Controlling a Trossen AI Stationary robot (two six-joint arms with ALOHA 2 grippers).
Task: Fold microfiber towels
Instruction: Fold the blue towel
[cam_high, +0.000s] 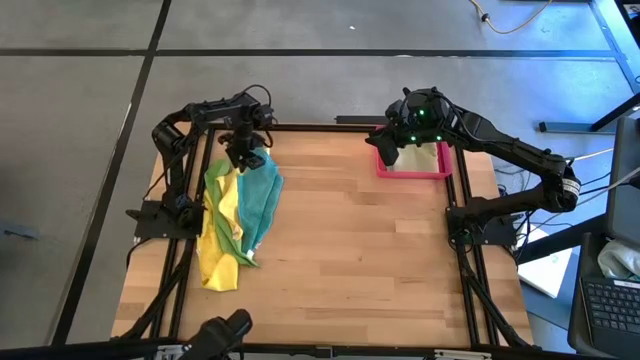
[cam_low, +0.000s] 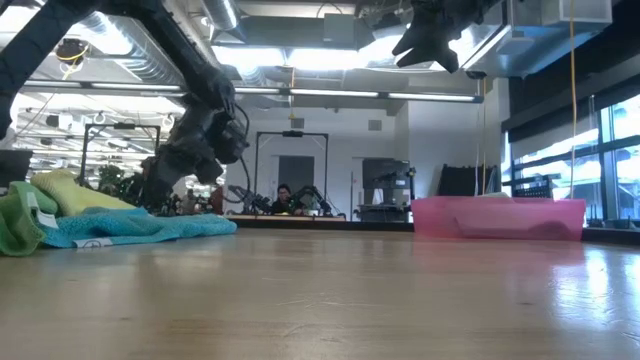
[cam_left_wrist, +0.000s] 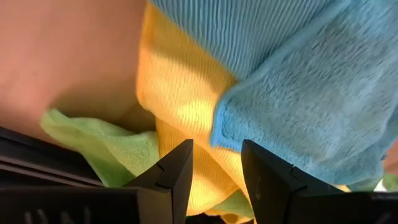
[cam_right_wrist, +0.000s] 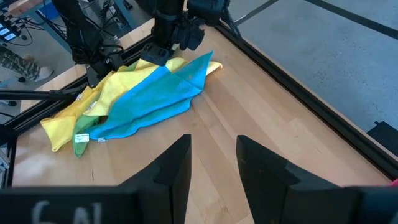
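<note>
A loose pile of microfiber towels lies at the table's left: a teal one (cam_high: 263, 195) on top, a yellow one (cam_high: 216, 262) and a bright green one (cam_high: 216, 176) under it. My left gripper (cam_left_wrist: 217, 163) hangs open, pointing steeply down, just over the pile's far end. The yellow towel (cam_left_wrist: 180, 93) and a corner of the teal towel (cam_left_wrist: 225, 122) lie below its fingertips. My right gripper (cam_right_wrist: 213, 157) waits open, high in the air by the pink tray (cam_high: 381, 171), with nothing between its fingers.
The pink tray (cam_low: 500, 216) stands at the table's far right, with a pale cloth (cam_high: 422, 158) in it. The bare wooden tabletop (cam_high: 360, 250) spreads between pile and tray. A black frame rail (cam_high: 300, 127) runs along the far edge. A person sits far off in the room (cam_low: 285, 198).
</note>
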